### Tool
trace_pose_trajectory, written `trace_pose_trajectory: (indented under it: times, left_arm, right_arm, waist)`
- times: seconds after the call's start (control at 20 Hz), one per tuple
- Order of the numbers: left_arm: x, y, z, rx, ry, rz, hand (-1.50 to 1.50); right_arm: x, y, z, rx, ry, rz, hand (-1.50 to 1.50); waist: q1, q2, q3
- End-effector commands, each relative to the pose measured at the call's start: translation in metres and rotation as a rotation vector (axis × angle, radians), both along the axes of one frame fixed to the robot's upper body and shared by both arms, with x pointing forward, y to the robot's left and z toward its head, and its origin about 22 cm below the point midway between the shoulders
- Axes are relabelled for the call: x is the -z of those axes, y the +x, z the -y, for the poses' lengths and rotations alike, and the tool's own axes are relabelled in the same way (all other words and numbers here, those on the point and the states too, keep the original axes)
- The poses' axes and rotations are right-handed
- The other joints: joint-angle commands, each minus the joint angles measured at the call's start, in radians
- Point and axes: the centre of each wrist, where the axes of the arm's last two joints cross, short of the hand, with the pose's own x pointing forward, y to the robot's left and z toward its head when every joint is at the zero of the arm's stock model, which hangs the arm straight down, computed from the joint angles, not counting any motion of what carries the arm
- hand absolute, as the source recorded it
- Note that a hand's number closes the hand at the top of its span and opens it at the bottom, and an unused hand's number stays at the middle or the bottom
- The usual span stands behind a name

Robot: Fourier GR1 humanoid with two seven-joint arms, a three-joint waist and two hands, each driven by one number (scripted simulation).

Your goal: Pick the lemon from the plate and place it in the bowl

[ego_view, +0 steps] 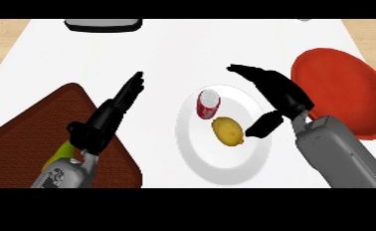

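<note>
A yellow lemon (228, 131) lies on the white plate (220, 168) near the middle of the counter. Beside it on the plate stands a red can (208, 104) upright. The red bowl (334, 88) sits at the right. My right hand (273, 91) hovers over the plate's right part, fingers stretched toward the upper left and thumb pointing down just right of the lemon; it holds nothing. My left hand (110, 113) rests open at the left, fingers up, over the brown mat's edge.
A brown mat (40, 135) lies at the lower left under my left forearm. A grey-and-black object (103, 24) sits at the counter's far edge. Wooden strips show at both far corners.
</note>
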Motion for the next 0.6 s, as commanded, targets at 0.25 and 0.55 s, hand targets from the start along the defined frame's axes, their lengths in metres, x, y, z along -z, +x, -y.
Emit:
trace_pose_trajectory:
  times: [0.25,0.55]
  left_arm:
    - [0.001,-0.003,0.004,-0.003,-0.006,0.012,0.00]
    - [-0.005,-0.004,-0.005,-0.010,-0.005,0.017,0.00]
  right_arm:
    - [-0.049,0.011,-0.052,-0.124,-0.418,-0.356,-1.50]
    - [-0.062,0.010,-0.097,-0.116,-0.455,-0.454,-1.50]
  waist:
    - [-0.002,-0.001,0.001]
    - [-0.003,0.002,0.003]
